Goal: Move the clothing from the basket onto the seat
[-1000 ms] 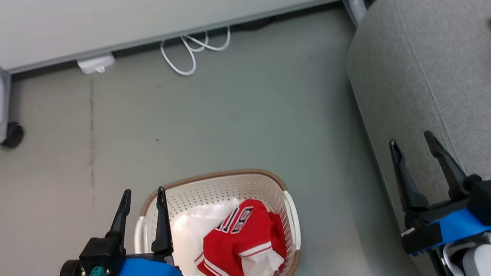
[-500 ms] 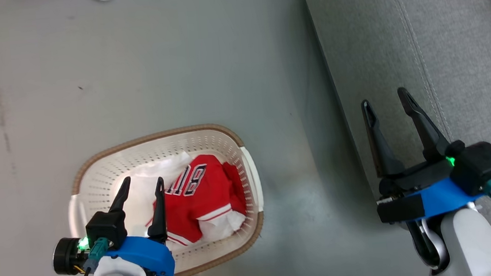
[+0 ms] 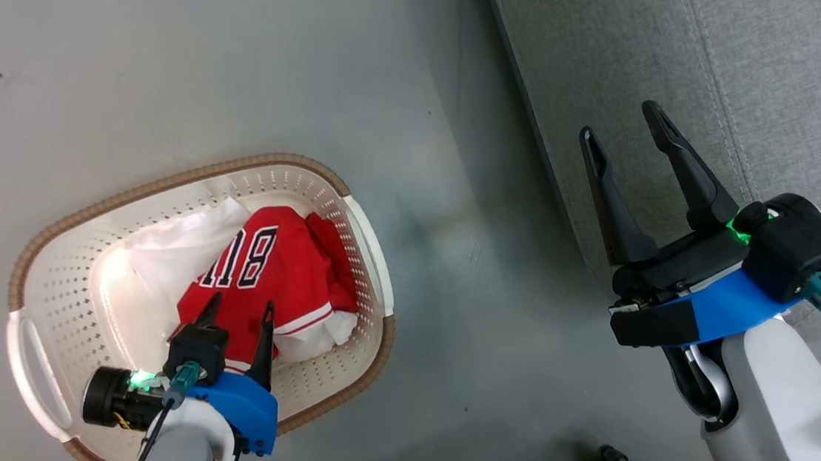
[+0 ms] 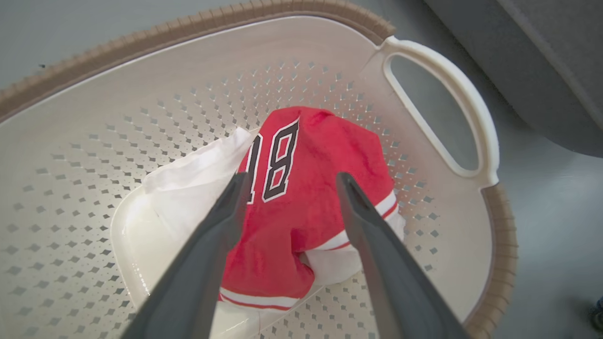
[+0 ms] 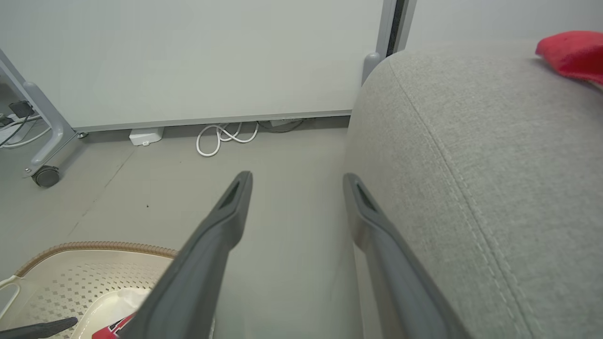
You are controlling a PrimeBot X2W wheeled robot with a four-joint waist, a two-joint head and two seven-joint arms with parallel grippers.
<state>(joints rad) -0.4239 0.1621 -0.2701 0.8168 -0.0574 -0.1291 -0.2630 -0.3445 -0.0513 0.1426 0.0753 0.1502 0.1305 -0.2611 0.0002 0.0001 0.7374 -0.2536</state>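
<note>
Both jaw pairs apart, empty | clothing [image 4: 306, 155] in basket [image 3: 154, 184], just beyond left gripper [image 3: 240, 305] tips, centred | seat [image 3: 736, 46] beside right gripper [image 3: 619, 121] | advise: lower straight, pinch raised red fold.

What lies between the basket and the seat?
A bare strip of grey floor separates the basket from the seat, as the head view shows.

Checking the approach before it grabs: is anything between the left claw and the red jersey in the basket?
Nothing visible. The open left claw hangs over the basket, pointing straight at the uncovered red jersey.
</note>
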